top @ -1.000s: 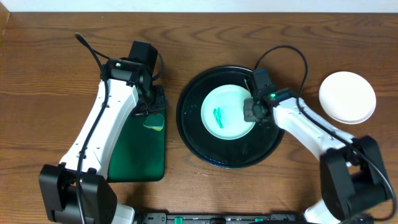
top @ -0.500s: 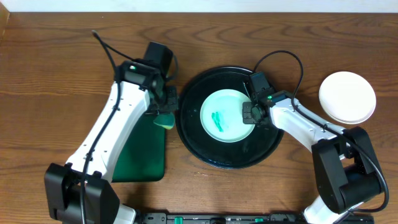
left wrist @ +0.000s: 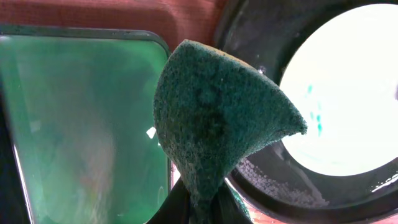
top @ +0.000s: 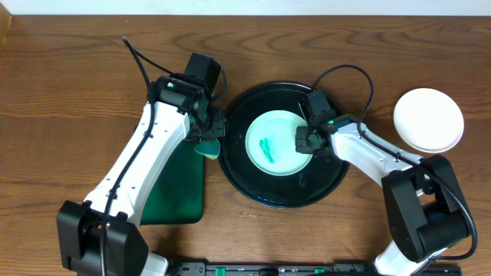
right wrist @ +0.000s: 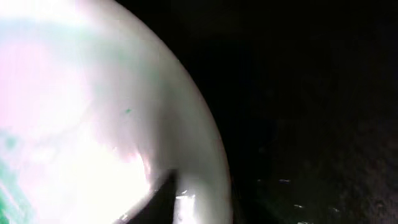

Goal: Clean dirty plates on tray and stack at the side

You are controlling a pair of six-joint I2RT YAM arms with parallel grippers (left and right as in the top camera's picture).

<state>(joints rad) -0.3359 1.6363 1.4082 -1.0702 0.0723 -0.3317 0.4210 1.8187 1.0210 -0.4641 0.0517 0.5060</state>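
A pale mint-green plate (top: 281,126) with teal smears lies in the black tray (top: 307,188). My right gripper (top: 307,139) is at the plate's right rim. In the right wrist view one dark finger (right wrist: 165,193) lies on top of the plate's (right wrist: 81,112) edge and the other is hidden under it. My left gripper (top: 209,138) is shut on a dark green sponge (left wrist: 217,118), held over the gap between the green tray and the black tray's (left wrist: 280,186) left rim. A white plate (top: 428,119) sits on the table at the far right.
A dark green rectangular tray (top: 173,188) lies left of the black tray, under the left arm; it also shows in the left wrist view (left wrist: 81,124). Cables loop above both arms. The table's front edge carries a black rail.
My left arm has carried the sponge from over the green tray rightward to the black tray's left rim. The right gripper and the mint plate have shifted slightly left.
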